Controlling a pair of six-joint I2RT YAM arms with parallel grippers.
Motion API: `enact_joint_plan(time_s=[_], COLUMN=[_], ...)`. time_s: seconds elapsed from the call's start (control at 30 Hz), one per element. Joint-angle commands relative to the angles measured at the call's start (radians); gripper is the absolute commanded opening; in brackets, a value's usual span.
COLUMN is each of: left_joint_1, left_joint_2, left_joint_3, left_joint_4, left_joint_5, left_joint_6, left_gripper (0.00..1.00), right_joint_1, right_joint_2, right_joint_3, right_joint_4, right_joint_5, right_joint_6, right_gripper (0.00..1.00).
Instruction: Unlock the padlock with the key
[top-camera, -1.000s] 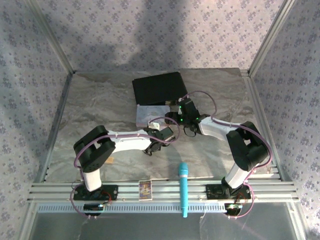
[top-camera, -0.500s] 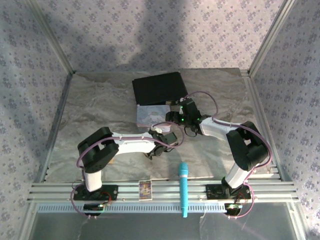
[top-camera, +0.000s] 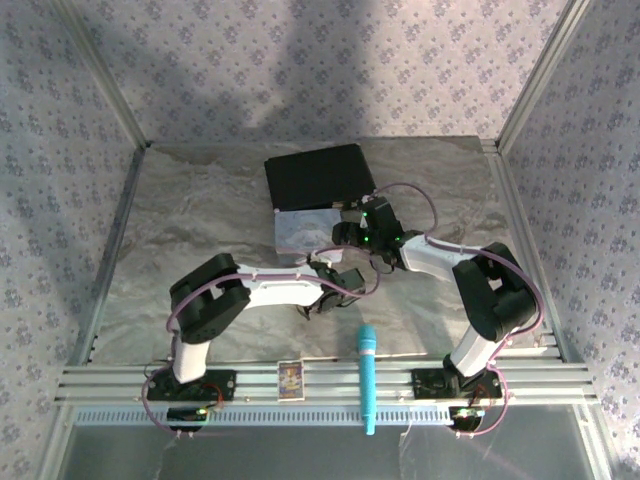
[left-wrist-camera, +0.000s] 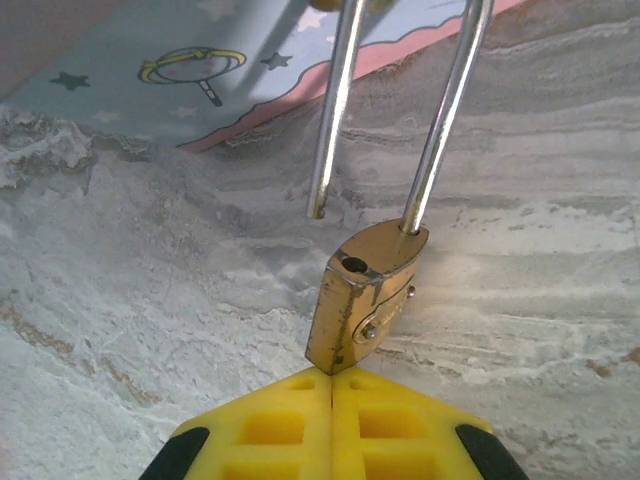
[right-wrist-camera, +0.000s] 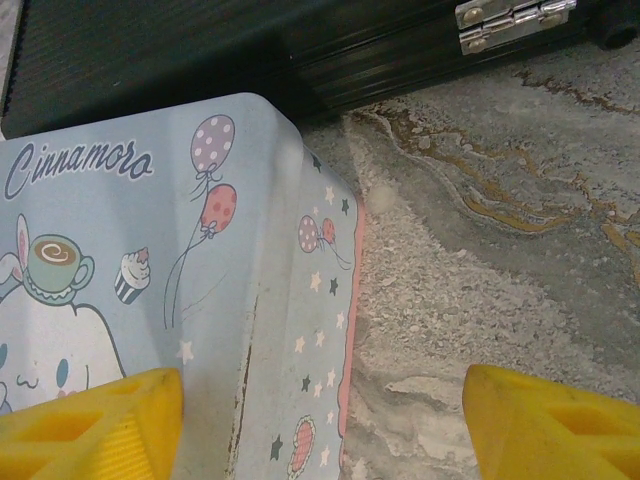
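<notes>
Padlock (left-wrist-camera: 365, 295) first: its brass body hangs tilted just in front of the pastel cartoon tin (right-wrist-camera: 120, 250), over the marbled table (left-wrist-camera: 150, 330), and the tin's pink-trimmed edge runs close behind it. The steel shackle (left-wrist-camera: 440, 120) stands open. One leg is seated in the body, while the other ends free above an empty hole in the body's top. The left gripper (left-wrist-camera: 332, 385) has its yellow pads pressed together, and the padlock's lower corner is caught right at their seam. The right gripper (right-wrist-camera: 322, 385) is spread wide with nothing between its fingers. One finger sits over the tin's lid and the other over bare table just off the tin's side wall, so the opening straddles that edge of the tin. A black case (right-wrist-camera: 200, 50) with a metal hinge lies against the tin's far side. From above, both wrists crowd the tin's near corner, and a turquoise stick (top-camera: 366, 375) rests well apart from the tin, across the rail by the arm bases.
</notes>
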Motion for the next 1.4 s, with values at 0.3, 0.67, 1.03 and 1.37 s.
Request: enact_joint_plan(time_s=[0.3, 0.67, 1.03, 1.37], left_joint_1=[-0.020, 0.154, 0.223, 0.146], left_joint_2=[-0.089, -0.317, -0.291, -0.143], left_joint_3=[-0.037, -0.227, -0.291, -0.206], left_joint_4=[0.061, 0.375, 0.520, 0.447], left_joint_5=[-0.040, 0.302, 0.307, 0.130], left_joint_6=[0.091, 0.308, 0.471, 0.451], left_gripper=[0.26, 0.45, 0.45, 0.40], right_joint_1=[-0.020, -0.023, -0.036, -0.044], right_joint_2=[0.057, 0.060, 0.048, 0.046], right_joint_3=[-0.047, -0.048, -0.063, -0.078], right_joint_4=[-0.151, -0.150, -0.140, -0.133], right_joint_5=[0.061, 0.047, 0.032, 0.031], right_joint_6=[-0.007, -0.004, -0.007, -0.004], right_gripper=[0.75, 0.75, 0.74, 0.74])
